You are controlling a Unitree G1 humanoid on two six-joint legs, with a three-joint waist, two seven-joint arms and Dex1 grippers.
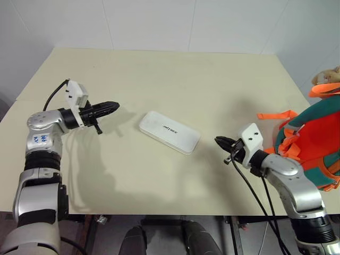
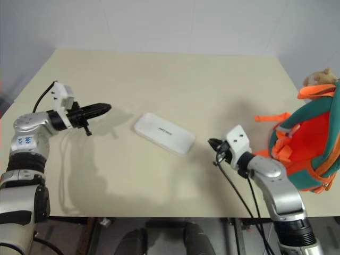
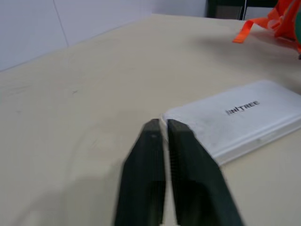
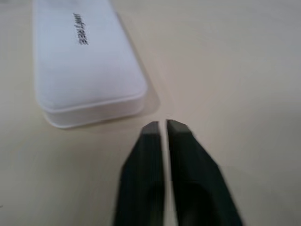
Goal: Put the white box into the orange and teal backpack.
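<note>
The white box point(image 1: 169, 132) lies flat near the middle of the cream table point(image 1: 159, 74), dark lettering on its lid; it also shows in the left wrist view point(image 3: 244, 117) and the right wrist view point(image 4: 84, 61). My left gripper point(image 1: 112, 107) hovers to its left, shut and empty, pointing toward the box. To the box's right my right gripper point(image 1: 219, 141) is shut with nothing in it, a short gap from the box's near end. The orange and teal backpack point(image 1: 313, 143) stands at the table's right edge, a tan plush toy point(image 1: 325, 78) on top.
An orange strap point(image 1: 276, 115) of the backpack trails onto the table toward the box. Black cables point(image 1: 255, 196) hang from my right wrist past the table's front edge. A white wall point(image 1: 159, 21) rises behind the table.
</note>
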